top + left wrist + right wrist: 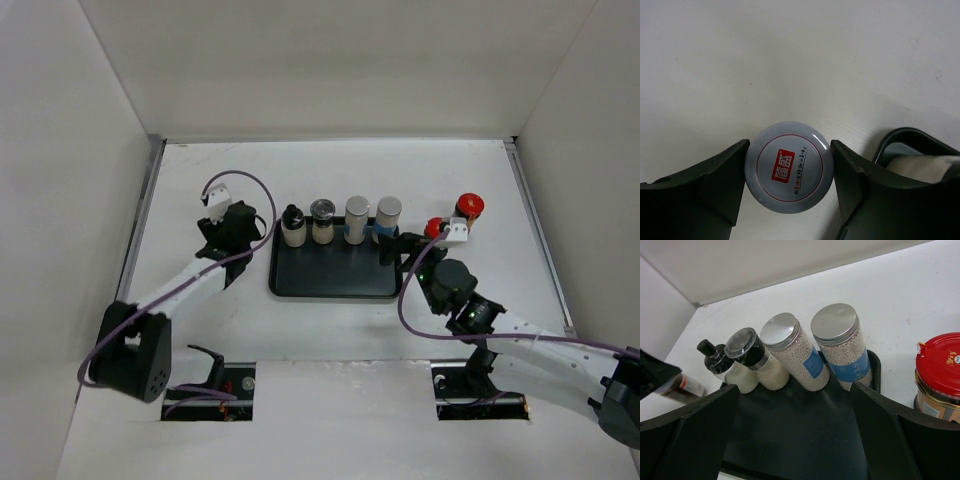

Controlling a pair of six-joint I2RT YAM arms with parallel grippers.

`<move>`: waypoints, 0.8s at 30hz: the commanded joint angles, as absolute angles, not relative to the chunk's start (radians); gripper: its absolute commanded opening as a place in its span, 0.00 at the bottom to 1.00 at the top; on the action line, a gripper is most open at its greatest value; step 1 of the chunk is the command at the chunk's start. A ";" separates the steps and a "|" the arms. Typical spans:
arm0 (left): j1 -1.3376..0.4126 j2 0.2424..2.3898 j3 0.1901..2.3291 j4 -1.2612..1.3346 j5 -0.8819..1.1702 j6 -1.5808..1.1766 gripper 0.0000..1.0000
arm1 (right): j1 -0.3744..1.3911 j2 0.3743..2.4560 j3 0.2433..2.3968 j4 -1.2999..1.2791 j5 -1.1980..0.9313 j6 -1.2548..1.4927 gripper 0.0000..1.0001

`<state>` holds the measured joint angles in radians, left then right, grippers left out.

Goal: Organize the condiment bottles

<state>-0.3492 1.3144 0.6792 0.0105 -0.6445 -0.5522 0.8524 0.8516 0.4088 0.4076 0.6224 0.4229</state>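
Four condiment bottles stand in a row along the back of the black tray (330, 282): a black-capped cream one (292, 225), a clear-lidded one (322, 220) and two silver-capped, blue-labelled ones (357, 218) (389, 218). Two red-capped jars (468, 207) (434, 228) stand on the table right of the tray. My left gripper (232, 228) is left of the tray. In the left wrist view it (790, 146) is shut on a grey-white-capped jar (789, 172). My right gripper (402, 248) (794, 390) is open and empty over the tray's right part (800, 440).
White walls enclose the table on three sides. The tray's corner (920, 142) lies just right of the left gripper. One red-capped jar (940, 372) stands close outside my right finger. Purple cables loop over both arms.
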 commanded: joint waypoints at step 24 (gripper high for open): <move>-0.851 1.293 0.686 0.138 -0.706 -0.546 0.35 | 0.863 0.831 0.449 0.387 0.741 0.445 0.17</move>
<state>-0.8459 1.2896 0.6697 -0.0158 -0.6773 -0.5426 0.8524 0.8417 0.4095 0.3954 0.6846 0.4274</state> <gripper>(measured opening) 0.606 0.183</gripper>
